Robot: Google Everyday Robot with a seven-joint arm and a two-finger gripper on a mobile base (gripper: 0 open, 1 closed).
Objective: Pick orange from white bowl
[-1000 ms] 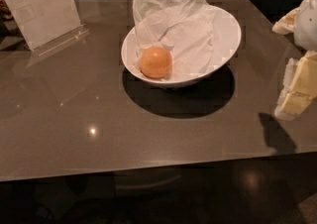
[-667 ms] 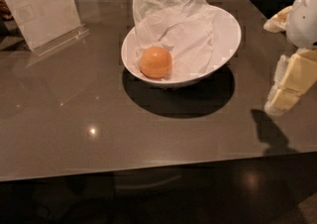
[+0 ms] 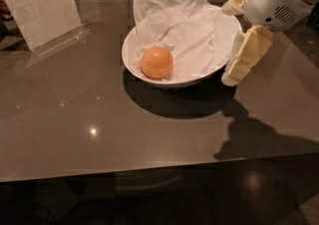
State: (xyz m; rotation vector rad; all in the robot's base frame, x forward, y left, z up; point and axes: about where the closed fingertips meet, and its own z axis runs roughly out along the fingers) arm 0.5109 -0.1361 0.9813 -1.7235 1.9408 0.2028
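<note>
The orange [image 3: 156, 62] lies in the left part of the white bowl [image 3: 128, 50], on the crumpled white paper [image 3: 184, 30] that lines it. The bowl stands on a glossy grey-brown table [image 3: 99, 124]. My gripper [image 3: 228, 43] is at the bowl's right rim, well to the right of the orange and not touching it. It is open and empty. One pale yellow finger [image 3: 245, 55] hangs beside the bowl's right wall, and the other finger [image 3: 234, 4] shows near the far right rim.
A clear acrylic sign stand [image 3: 42, 10] stands at the back left of the table. The table's front edge [image 3: 149, 171] runs across the lower part of the view, with dark floor below it. My arm's shadow [image 3: 259, 134] falls on the table at the right.
My gripper has moved left from the table's right edge up to the bowl's right rim. It has moved in toward the bowl. The orange has not moved in the bowl.
</note>
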